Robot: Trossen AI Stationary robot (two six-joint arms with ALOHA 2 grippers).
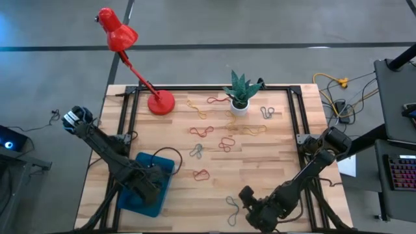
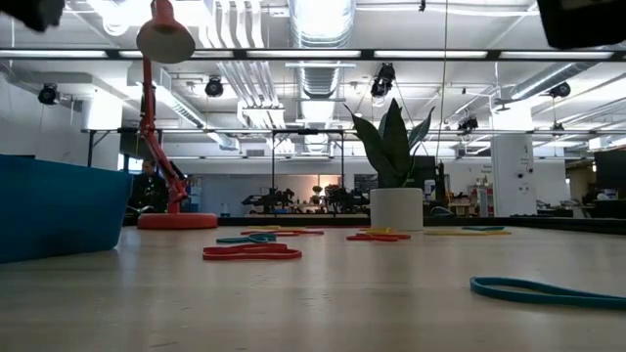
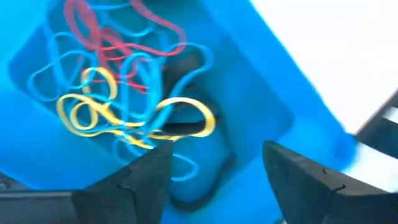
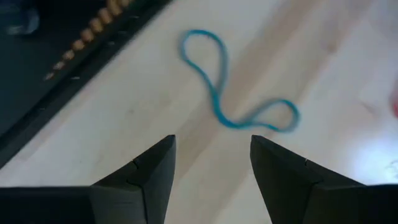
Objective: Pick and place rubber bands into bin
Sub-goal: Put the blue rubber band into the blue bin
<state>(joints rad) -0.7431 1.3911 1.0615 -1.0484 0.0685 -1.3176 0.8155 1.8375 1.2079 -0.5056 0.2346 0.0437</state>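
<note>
I noted L gripper [image 3: 214, 168] over bin [image 1: 148, 190], jaws apart, nothing held; bands [image 3: 118, 106] piled inside. R gripper [image 4: 213, 162] open, empty, near front edge. Blue band [image 4: 233, 84] lay just ahead of R jaws, long axis slanted across gap. R arm nearer.

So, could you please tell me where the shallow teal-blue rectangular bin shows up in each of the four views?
High view: shallow teal-blue rectangular bin at lower left, partly under the left arm.
Low view: its wall fills the left edge.
Left wrist view: its floor fills the picture, tangled rubber bands inside.
Right wrist view: not in it.
Shared landmark: red desk lamp, behind the bin.
</note>
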